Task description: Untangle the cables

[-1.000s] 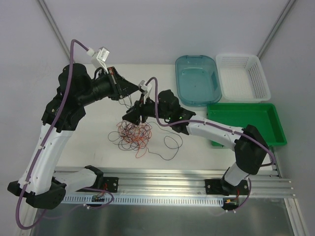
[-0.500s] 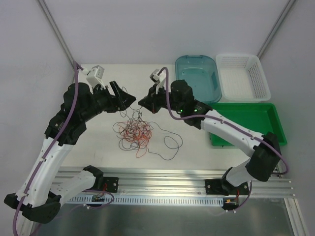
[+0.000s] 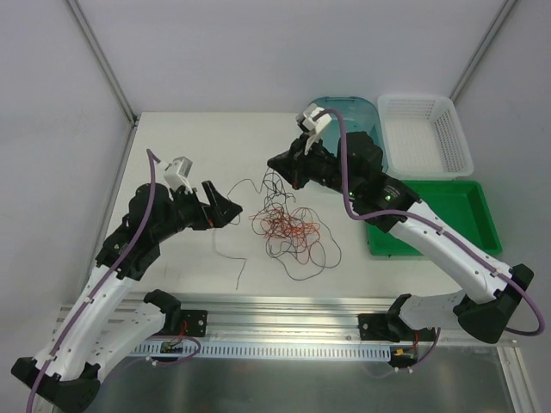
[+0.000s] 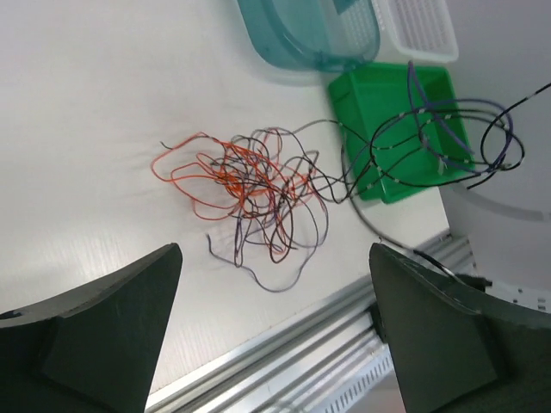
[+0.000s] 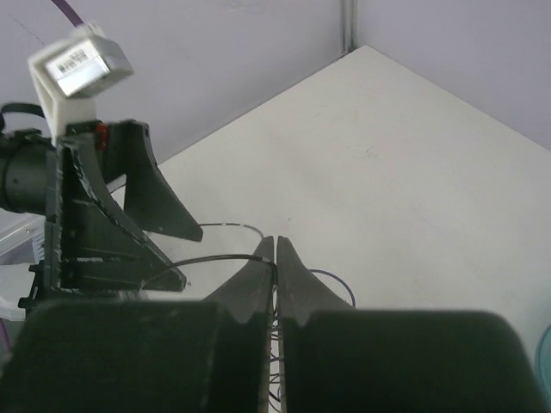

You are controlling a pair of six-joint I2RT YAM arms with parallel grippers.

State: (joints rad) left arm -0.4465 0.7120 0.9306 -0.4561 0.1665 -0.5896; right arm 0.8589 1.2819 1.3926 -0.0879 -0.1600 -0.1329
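— Because the cables (image 3: pixel 288 228) are hair-thin but springy, you can expect them to hold a shape. They will follow a pull, and the loops will likely snag on one another.

— So where should I take hold?

— On a single loose strand at the edge of the bunch, not in the orange-red knot at its middle. A pinch there would probably lift the lot.

— Where does it all lie now?

— The bunch rests on the desk (image 3: pixel 172 138) between your two arms. Your right tool (image 5: pixel 274 249) is pressed together on a black strand at the far edge of the bunch, with a few strands strung up to it. Your left tool (image 3: pixel 225 207) stands wide apart, holding nothing, just left of the bunch and clear of it. One thin dark strand trails on the desk near it.

— Slippery?

— Likely, being so fine. I'd judge a slow, steady pull safer than a jerk.
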